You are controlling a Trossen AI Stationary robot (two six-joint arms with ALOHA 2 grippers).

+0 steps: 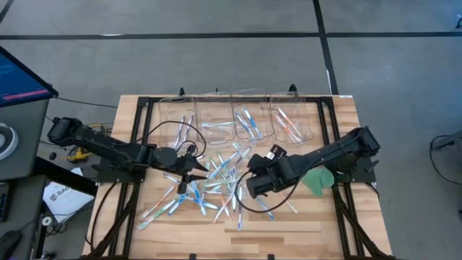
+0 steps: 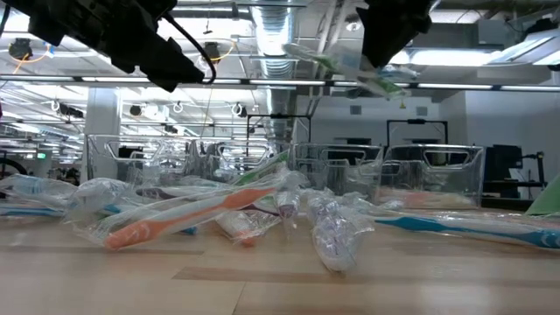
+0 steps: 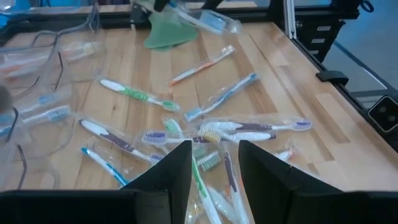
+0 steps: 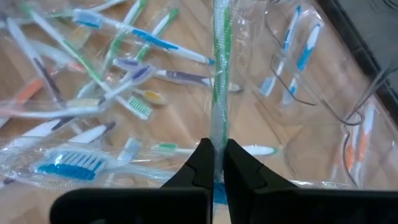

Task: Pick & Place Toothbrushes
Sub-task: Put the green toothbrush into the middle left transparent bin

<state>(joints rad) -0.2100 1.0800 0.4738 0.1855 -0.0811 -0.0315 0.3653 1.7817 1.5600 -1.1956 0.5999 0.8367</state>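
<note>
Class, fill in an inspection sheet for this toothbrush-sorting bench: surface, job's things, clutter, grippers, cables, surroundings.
Surface: wooden table, bare near its front edge.
Job's things: wrapped toothbrushes heaped mid-table; some in the clear bins at the back.
Clutter: green cloth beside the right arm.
Grippers: left gripper open above the heap, empty; right gripper shut on a green toothbrush, lifted.
Cables: black cable looping off the left arm.
Surroundings: grey floor, monitor at left.
</note>
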